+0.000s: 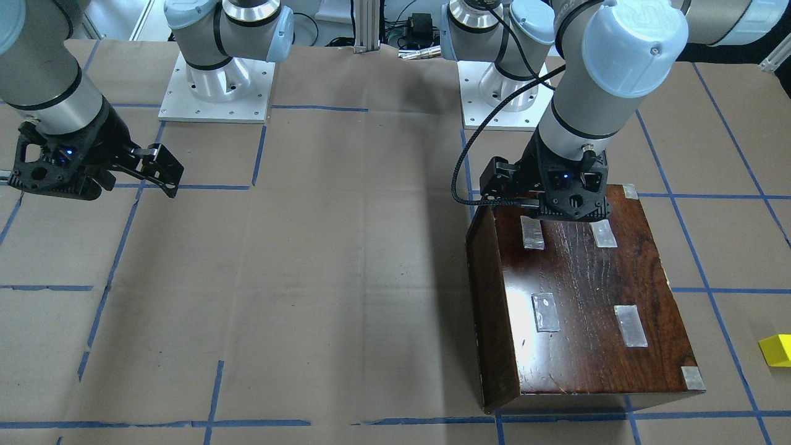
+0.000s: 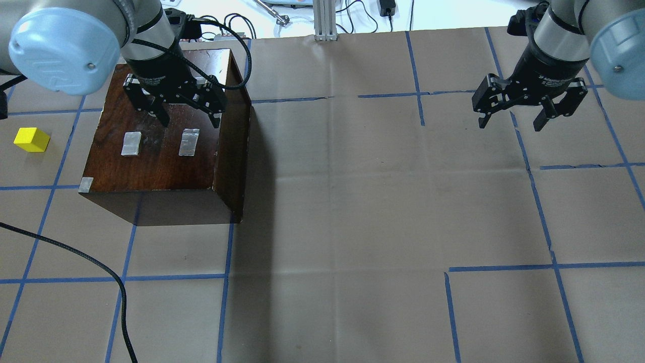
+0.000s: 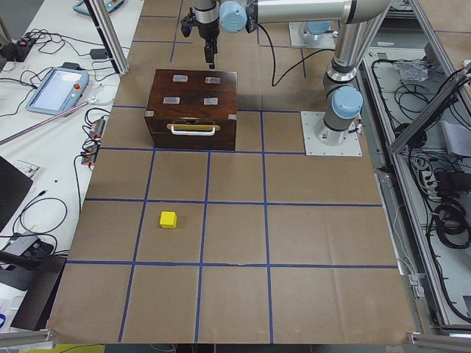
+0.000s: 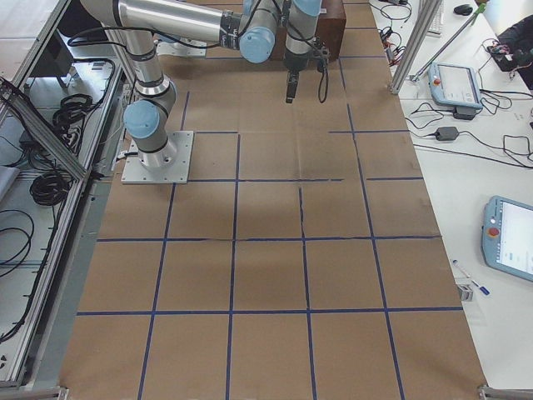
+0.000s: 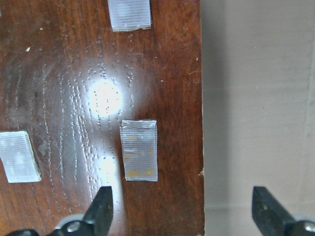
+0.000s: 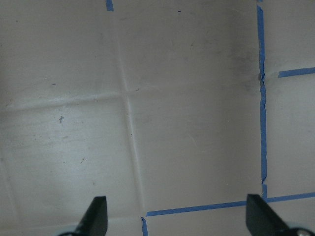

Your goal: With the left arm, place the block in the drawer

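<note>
Overhead exterior view: the black left gripper (image 2: pixel 190 119), jaws spread wide and holding nothing, hangs over the far half of the glossy, grained dark brown box (image 2: pixel 161 169) with rectangular grey tape patches (image 2: pixel 189 142); white lettering on its wrist is too small to read. The box's long axis runs 12 to 6 o'clock. Its shut drawer (image 3: pixel 193 137) faces 9 o'clock, where the small yellow block (image 2: pixel 31 139) sits apart on the brown paper (image 2: pixel 352 201). At 3 o'clock, well apart, the right gripper (image 2: pixel 510 122) hangs open.

Bright, even light from overhead is filling every view; white glare is blooming on the glossy top of the box (image 5: pixel 64 73) in the left wrist view; the box is casting a broad, soft-edged shadow across the table (image 2: pixel 352 201); the right wrist view is looking slightly hazy, perhaps from soft focus.
</note>
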`<move>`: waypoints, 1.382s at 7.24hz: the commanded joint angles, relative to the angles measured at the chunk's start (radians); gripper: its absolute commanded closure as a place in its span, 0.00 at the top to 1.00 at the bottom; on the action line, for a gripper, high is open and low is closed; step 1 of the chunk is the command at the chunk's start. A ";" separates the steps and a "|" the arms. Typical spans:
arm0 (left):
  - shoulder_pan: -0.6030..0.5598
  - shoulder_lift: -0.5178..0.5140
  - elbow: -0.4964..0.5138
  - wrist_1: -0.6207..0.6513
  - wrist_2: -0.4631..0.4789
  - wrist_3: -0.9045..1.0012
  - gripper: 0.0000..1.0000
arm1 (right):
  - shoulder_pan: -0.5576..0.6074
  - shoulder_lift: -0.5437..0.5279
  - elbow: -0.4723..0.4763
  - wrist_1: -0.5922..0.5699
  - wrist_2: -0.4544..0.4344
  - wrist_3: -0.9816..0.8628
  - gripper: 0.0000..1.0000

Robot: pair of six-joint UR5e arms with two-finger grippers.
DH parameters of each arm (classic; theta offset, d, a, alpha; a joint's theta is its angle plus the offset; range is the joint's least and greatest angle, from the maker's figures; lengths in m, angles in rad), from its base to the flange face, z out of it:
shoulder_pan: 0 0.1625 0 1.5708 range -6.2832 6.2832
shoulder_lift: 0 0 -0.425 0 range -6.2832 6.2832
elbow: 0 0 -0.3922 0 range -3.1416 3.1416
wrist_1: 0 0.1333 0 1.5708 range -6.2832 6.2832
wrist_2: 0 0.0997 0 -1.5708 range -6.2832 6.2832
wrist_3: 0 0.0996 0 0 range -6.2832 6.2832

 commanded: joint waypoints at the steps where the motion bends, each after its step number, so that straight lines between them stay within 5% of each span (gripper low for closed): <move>1: 0.000 -0.003 0.000 0.000 -0.002 0.000 0.99 | 0.000 0.000 0.000 0.000 0.000 0.000 1.00; 10: 0.056 0.002 0.020 0.031 0.004 0.065 0.99 | 0.000 0.000 -0.001 0.000 0.000 0.001 1.00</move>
